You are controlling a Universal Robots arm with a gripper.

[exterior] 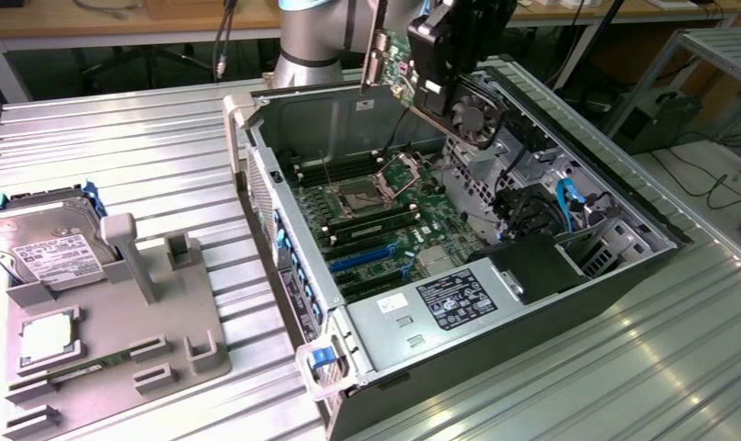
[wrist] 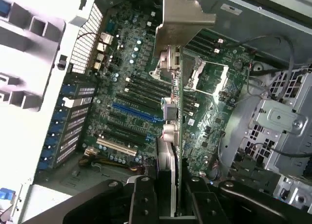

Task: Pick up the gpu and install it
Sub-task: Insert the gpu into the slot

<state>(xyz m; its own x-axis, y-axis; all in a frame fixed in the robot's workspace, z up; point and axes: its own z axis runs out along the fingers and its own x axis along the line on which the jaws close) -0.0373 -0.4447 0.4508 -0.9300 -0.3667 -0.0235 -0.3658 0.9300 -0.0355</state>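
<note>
gpu held on edge above the open case

the gripper (exterior: pixel 442 81) hangs at about twelve o'clock in the exterior view, over the far end of the open computer case (exterior: pixel 616 262). its jaws are pinched tight on the gpu (exterior: pixel 393 57). the card stands on edge in the air, with its silver end bracket (exterior: pixel 373 50) on the nine o'clock side of the gripper. it touches nothing in the case and sits clear above the motherboard (exterior: pixel 389 225). from the wrist camera i see the card edge-on, a thin line running between the two black fingers (wrist: pixel 146 199). one finger presses against each face, and the board's slots spread out beneath.

the case lies on its side on the slatted metal table (exterior: pixel 138 138), open side up. inside, the cpu socket (exterior: pixel 360 197) sits near the middle of the board. the blue expansion slots (exterior: pixel 364 259) lie at about six o'clock from it. the power supply (exterior: pixel 450 299), with its black label, fills the near corner at roughly five o'clock. the gpu's own fan (exterior: pixel 475 119) sits just beside the gripper, at its four o'clock.

well apart from the case, at nine o'clock in the exterior view, a grey fixture (exterior: pixel 175 354) rests on the table. a hard drive (exterior: pixel 39 243) is propped at its far end.
</note>
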